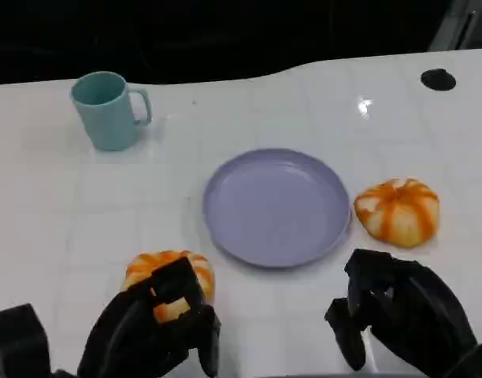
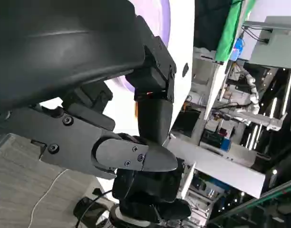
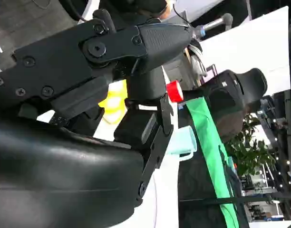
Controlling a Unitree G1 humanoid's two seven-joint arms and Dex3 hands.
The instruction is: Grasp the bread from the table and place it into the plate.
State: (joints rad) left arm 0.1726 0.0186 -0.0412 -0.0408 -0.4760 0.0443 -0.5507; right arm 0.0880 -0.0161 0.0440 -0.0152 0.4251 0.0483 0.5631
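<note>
One purple plate [image 1: 276, 206] holds nothing; mug [image 1: 107, 109] apart.

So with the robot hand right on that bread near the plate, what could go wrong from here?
Three risks stand out:
1. The left robot hand covers only the near side of the bread, so the round loaf could slip out when lifted.
2. The plate rim sits close to the bread; a low carry could knock it.
3. A second bread lies beside the plate near the right robot hand, which could bump it.
</note>
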